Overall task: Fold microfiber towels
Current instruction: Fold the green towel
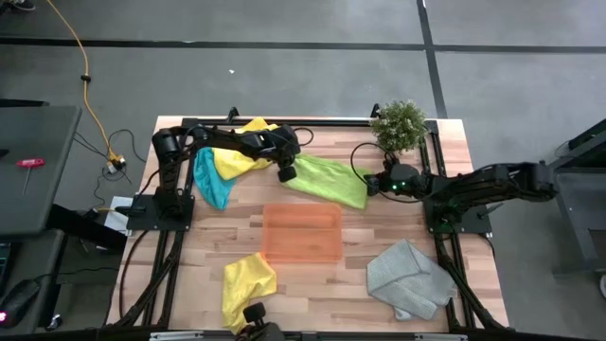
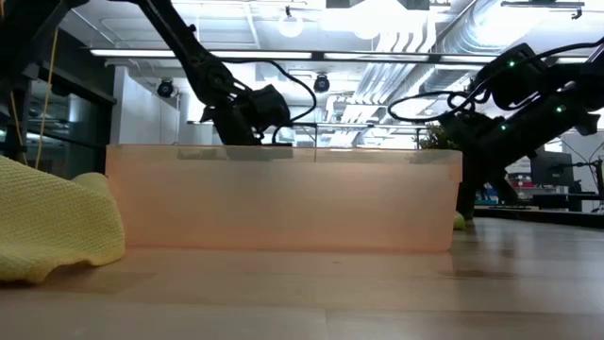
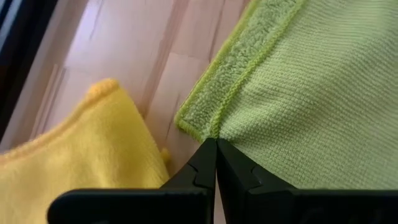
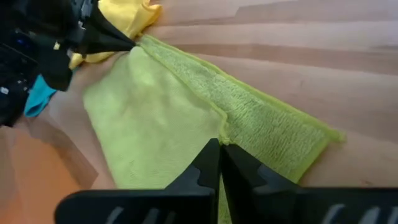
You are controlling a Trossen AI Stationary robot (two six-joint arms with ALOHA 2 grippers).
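A lime green towel [image 1: 327, 178] lies on the table's far half with its far edge turned over to show its fluffy side. My left gripper [image 1: 286, 173] is shut on its left corner, and my right gripper [image 1: 371, 183] is shut on its right end. A yellow towel [image 1: 248, 142] and a teal towel [image 1: 210, 180] lie bunched under my left arm. A second yellow towel [image 1: 248, 284] and a grey towel [image 1: 409, 277] lie crumpled near the front edge. My left gripper pinches the green towel between its two fingers at the stitched hem [image 3: 214, 127], just beside the corner [image 3: 186, 121]. The fingers slant down onto it from the left. The corner's edge is turned over and the towel lies on the table. My right gripper pinches the green towel between its two fingers at the line where the turned-over far edge meets the smooth face [image 4: 222, 134], near the towel's right end. The fingers slant down from the table's right side. The towel lies on the wood, slack.
A flat translucent orange tray [image 1: 301, 234] sits mid-table, in front of the green towel. A small potted plant [image 1: 398, 123] stands at the far right corner, close behind my right gripper. Bare wood shows between the tray and the grey towel.
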